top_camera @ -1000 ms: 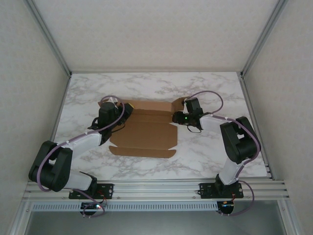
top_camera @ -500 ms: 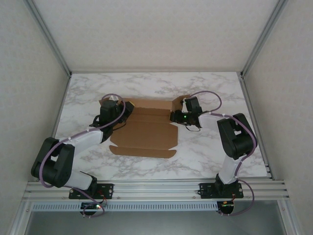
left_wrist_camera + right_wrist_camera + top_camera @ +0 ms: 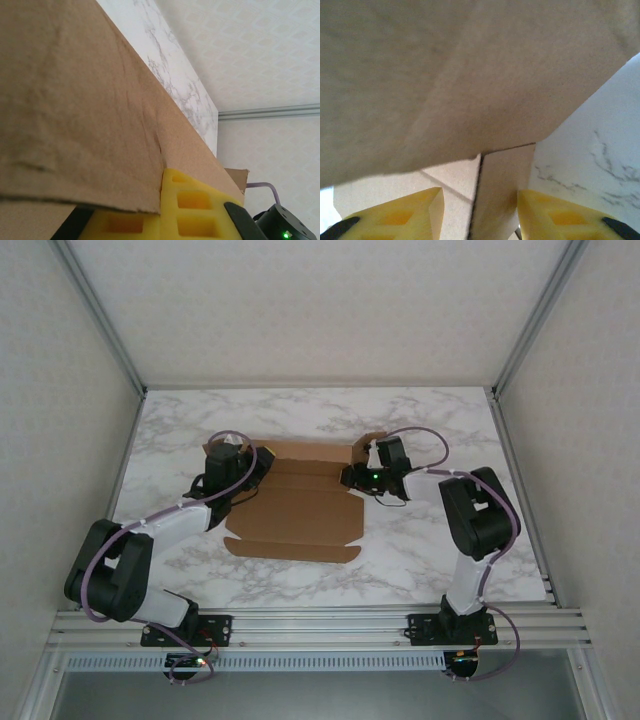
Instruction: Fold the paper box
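Marble-patterned table (image 3: pixel 430 540) enclosed by pale walls (image 3: pixel 60 390), seen from above, with both arms reaching in from the near edge. The box (image 3: pixel 295 515) lies near the middle of the table as a mostly flat brown sheet. Its near flaps are spread on the surface and its two far corners are raised.

At the far left corner of the box, the left gripper (image 3: pixel 245 472) is closed. In the left wrist view a yellow pad (image 3: pixel 195 205) lies against the edge of a broad cardboard panel (image 3: pixel 75 100). The panel hides the rest of the fingers, but cardboard is most likely pinched between them.

At the far right corner of the box, the right gripper (image 3: pixel 350 478) has its jaws partly apart. In the right wrist view its two yellow fingers (image 3: pixel 410 210) flank a narrow upright flap (image 3: pixel 502 185). The flap stands close to the right-hand finger, with a gap beside the left-hand one, so it is not clamped. A larger cardboard panel (image 3: pixel 470 75) slopes above the gripper (image 3: pixel 480 215), and marble shows at the right.
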